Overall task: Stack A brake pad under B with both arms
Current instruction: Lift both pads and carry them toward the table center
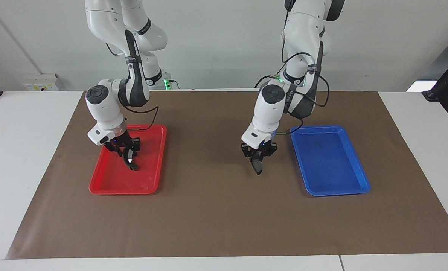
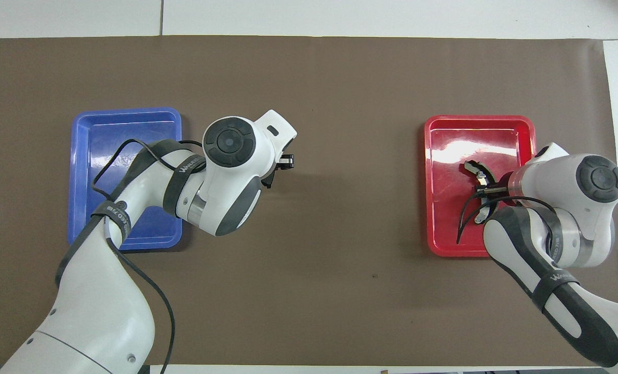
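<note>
My right gripper is low in the red tray, closing on B, the curved black brake shoe with a shiny bit at its end. In the overhead view B curves to both sides of that gripper inside the red tray. I cannot tell whether B touches the tray floor. My left gripper hangs over the brown mat beside the blue tray, shut on the A brake pad, a small dark flat piece pointing down. The left hand hides the pad from above.
The blue tray holds nothing that shows. The brown mat covers the table's middle, with white table at both ends. The left arm's elbow hangs over the blue tray in the overhead view.
</note>
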### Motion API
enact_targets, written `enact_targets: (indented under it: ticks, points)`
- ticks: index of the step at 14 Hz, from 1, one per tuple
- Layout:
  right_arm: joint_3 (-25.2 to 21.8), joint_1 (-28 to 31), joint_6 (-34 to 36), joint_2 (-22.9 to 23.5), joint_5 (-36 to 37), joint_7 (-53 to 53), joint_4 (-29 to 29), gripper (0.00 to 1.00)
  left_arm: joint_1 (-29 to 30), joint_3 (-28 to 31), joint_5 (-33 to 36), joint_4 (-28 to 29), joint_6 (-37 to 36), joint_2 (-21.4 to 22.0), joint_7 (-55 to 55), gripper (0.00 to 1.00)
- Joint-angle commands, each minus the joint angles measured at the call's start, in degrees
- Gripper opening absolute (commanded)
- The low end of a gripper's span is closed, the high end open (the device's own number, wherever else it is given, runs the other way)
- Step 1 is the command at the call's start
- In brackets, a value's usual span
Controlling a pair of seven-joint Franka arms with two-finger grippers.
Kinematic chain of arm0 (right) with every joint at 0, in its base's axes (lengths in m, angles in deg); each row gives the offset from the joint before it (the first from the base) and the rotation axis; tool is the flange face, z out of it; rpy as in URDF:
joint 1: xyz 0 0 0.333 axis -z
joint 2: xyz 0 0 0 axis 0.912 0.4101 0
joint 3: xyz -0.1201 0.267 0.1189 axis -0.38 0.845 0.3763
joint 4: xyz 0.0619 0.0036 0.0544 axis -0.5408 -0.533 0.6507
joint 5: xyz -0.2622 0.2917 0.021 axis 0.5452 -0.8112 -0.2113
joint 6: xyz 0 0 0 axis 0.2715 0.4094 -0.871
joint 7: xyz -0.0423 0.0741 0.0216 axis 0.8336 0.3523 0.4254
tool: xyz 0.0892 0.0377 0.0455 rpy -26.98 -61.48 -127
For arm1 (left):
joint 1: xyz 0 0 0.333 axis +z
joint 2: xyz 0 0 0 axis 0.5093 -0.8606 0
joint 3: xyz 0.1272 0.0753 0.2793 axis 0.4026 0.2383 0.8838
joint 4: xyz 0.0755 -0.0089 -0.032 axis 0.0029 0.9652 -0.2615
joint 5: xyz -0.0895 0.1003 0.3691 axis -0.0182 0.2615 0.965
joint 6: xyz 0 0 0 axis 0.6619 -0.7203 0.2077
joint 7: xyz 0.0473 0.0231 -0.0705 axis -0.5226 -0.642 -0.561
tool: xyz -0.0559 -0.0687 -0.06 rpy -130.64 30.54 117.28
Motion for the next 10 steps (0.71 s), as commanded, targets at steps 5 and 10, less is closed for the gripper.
enact_targets:
  ticks: [5,10]
  points:
    - [0.3,0.3,8.0,-0.8,-1.9,0.8,5.4,0.0,-4.2,0.6,1.4,-2.9,5.0,-4.3,-3.3,0.16]
    - [0.4,-0.3,15.5,-2.8,-1.9,-1.6,10.9,0.0,-4.7,0.6,0.9,-2.6,6.0,-5.2,-3.2,0.84]
